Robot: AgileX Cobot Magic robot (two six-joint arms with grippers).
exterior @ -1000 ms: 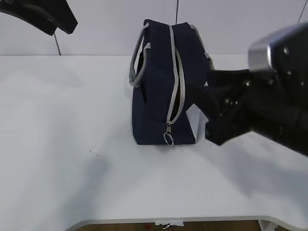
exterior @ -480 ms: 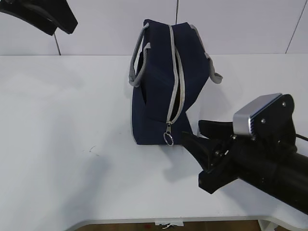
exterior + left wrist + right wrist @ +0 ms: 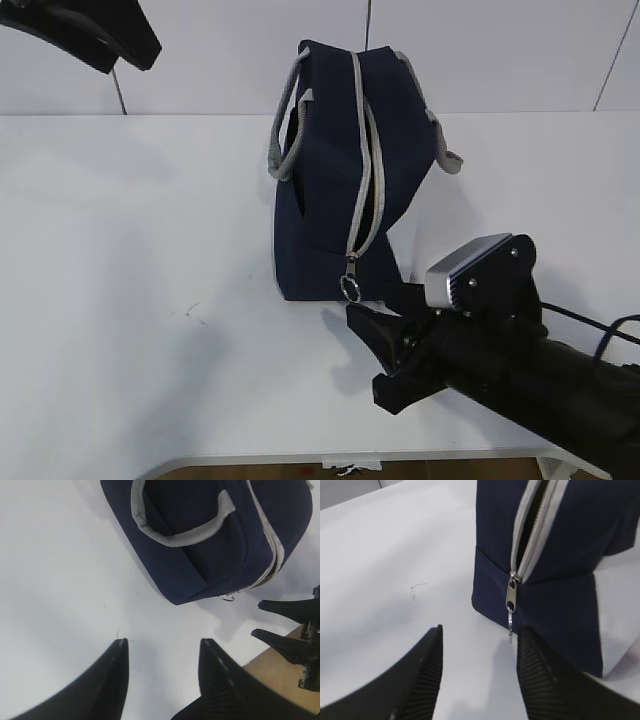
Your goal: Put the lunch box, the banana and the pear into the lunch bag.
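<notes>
Two grippers are in view, and the lunch bag (image 3: 345, 180) stands between them on the white table (image 3: 130, 250). The bag is upright, with its grey zipper (image 3: 363, 170) running over the top and down the near end, where the slider and the ring pull (image 3: 350, 287) hang low, close to the table. The zipper is open along the top, showing a dark gap. One grey handle (image 3: 285, 125) hangs on the left side of the bag and the other (image 3: 440, 140) on its right side.

The right gripper (image 3: 375, 330) is low, just in front of the near end of the bag and slightly to its right. Its fingers (image 3: 417, 680) are spread apart and hold nothing; in the right wrist view the ring pull (image 3: 510, 625) hangs between them, a little beyond the tips, not touching.

The left gripper (image 3: 162, 667) is high above the table, well to the left of the bag. Its fingers (image 3: 112, 675) are also apart and empty.

Lunch box, banana and pear are not visible in any view; the inside of the bag is too dark to tell
</notes>
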